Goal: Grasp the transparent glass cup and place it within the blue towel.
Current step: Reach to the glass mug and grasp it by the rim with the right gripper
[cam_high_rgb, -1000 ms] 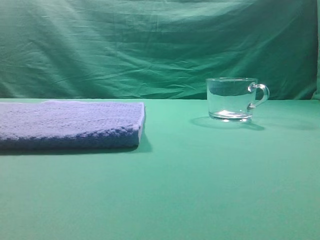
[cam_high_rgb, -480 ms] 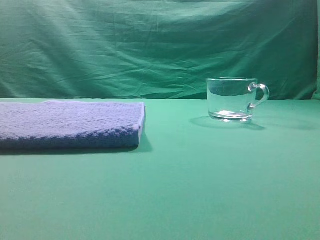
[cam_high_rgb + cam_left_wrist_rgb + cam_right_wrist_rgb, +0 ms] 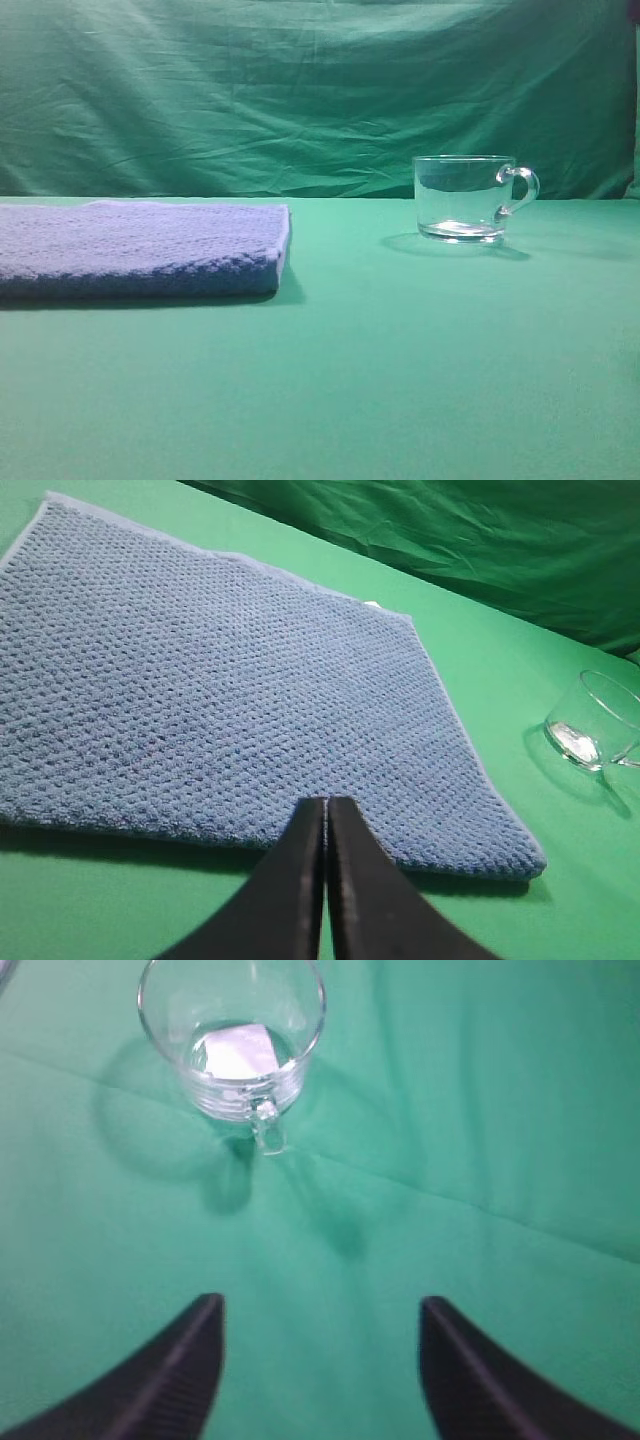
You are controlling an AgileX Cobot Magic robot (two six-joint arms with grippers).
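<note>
Right gripper [image 3: 320, 1360] is spread wide with nothing in it, glass cup [image 3: 232, 1048] upright ahead. Left gripper [image 3: 327, 815] is pinched closed over the blue towel [image 3: 220, 680], whose left end is cut off in the high view.

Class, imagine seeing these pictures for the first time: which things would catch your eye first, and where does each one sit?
The transparent glass cup stands upright and alone on the green cloth at the right, handle pointing right. The blue towel lies flat at the left, well apart from it. In the wrist views, the right gripper is open short of the cup, and the left gripper is shut over the towel's near edge.
</note>
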